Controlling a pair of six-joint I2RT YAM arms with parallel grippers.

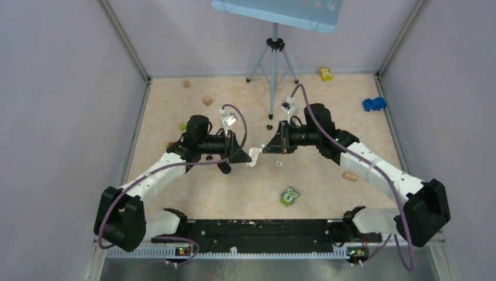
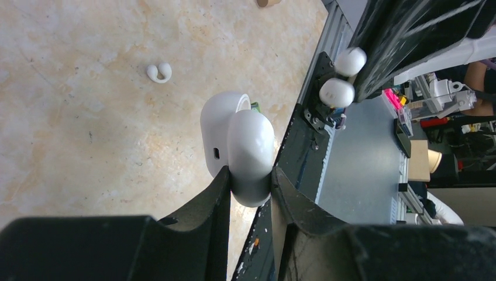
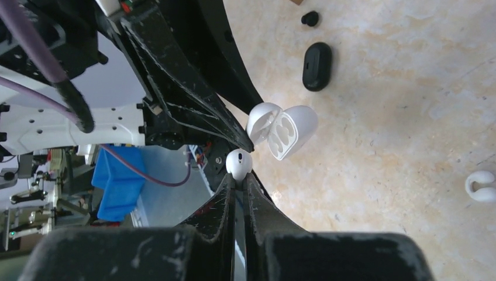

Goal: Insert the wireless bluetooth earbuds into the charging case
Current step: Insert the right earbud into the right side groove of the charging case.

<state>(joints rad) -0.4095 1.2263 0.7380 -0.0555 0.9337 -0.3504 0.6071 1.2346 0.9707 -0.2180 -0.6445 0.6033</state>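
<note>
My left gripper is shut on the white charging case, held above the table with its lid open; the empty sockets show in the right wrist view, on the open case. My right gripper is shut on a white earbud, just short of the case opening. From the left wrist that earbud hangs to the right of the case. In the top view the two grippers meet mid-table, left gripper facing right gripper. A second white earbud lies on the table below them.
A black case and a black earbud lie on the table beyond the white case. A tripod stands behind. Toy cars, a green owl toy, wooden cubes and a wooden cylinder are scattered around.
</note>
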